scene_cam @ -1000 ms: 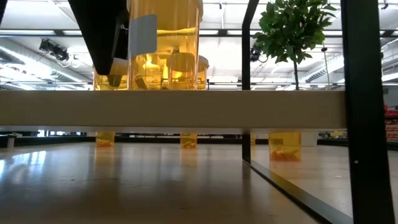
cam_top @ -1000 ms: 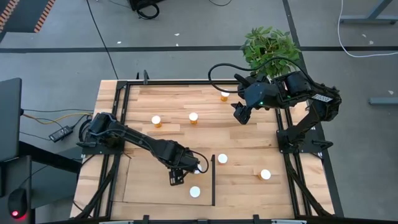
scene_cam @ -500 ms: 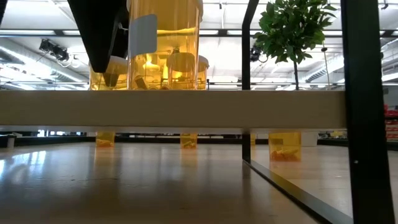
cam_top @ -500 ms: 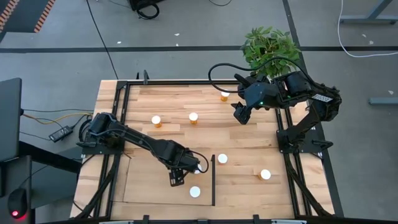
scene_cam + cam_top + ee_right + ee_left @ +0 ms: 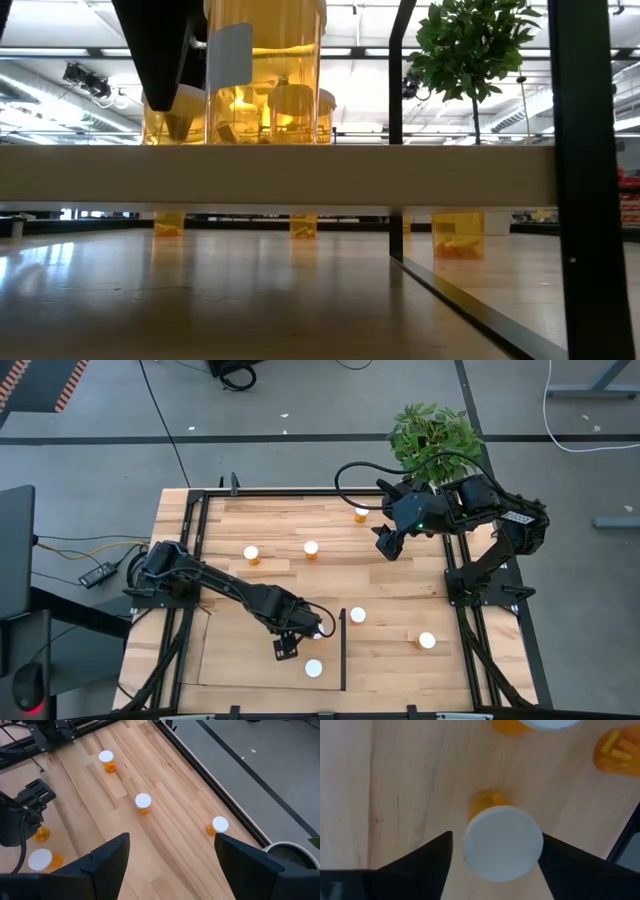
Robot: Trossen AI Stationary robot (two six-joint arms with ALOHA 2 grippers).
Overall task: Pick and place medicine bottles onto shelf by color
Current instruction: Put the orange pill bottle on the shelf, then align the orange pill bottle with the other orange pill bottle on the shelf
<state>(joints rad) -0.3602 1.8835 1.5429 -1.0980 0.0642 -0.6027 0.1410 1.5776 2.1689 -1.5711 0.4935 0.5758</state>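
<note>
On the shelf (image 5: pixel 235 650), near left, one bottle (image 5: pixel 314 668) stands nearest; just beyond it the left gripper (image 5: pixel 300 635) hangs over a second bottle (image 5: pixel 503 843), fingers (image 5: pixel 422 860) spread either side of its cap, not touching; right of the black strip (image 5: pixel 343 650) stand two more; farther off, three stand on the table (image 5: pixel 420 575); the right gripper (image 5: pixel 386 547) hovers far right, fingers apart, empty.

Overhead, table-level, perhaps two wrist-close
</note>
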